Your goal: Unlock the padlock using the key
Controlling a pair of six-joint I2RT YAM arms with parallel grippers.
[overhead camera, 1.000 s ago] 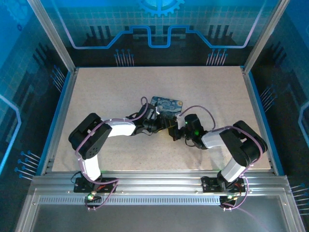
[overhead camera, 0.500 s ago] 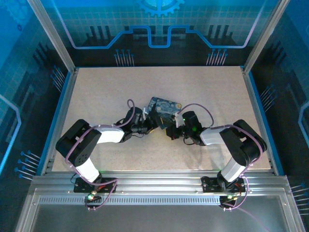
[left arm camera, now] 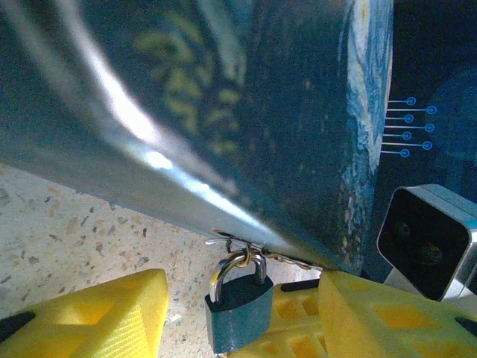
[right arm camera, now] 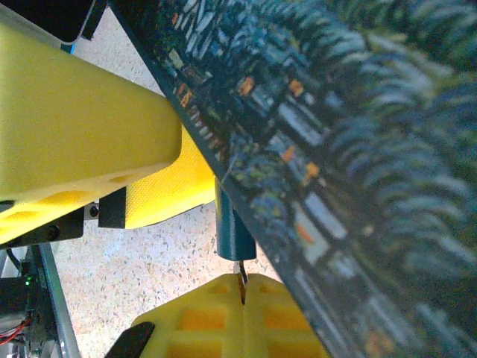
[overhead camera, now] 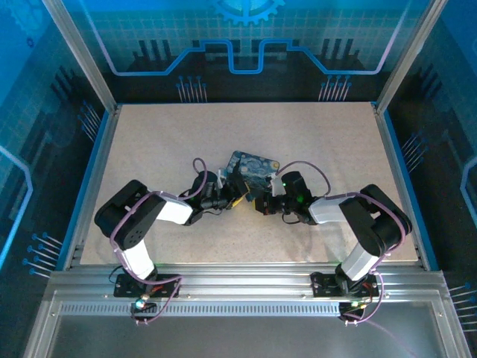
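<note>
Padlock (left arm camera: 240, 309), key (right arm camera: 241, 286), tin (left arm camera: 261, 112): one each.

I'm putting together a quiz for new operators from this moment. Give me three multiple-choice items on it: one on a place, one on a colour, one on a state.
1. Where is the padlock?
A flat on the table
B hanging from the tin's lower edge
C inside a drawer

2. What colour is the padlock's body?
A red
B gold
C dark blue

3. How is the right hand?
A shut on the key
B wide open
C gripping the tin

Answers:
1. B, its shackle hooks onto the tin's edge.
2. C, as the left wrist view shows.
3. A, its pads pinch the key just below the lock.
</note>
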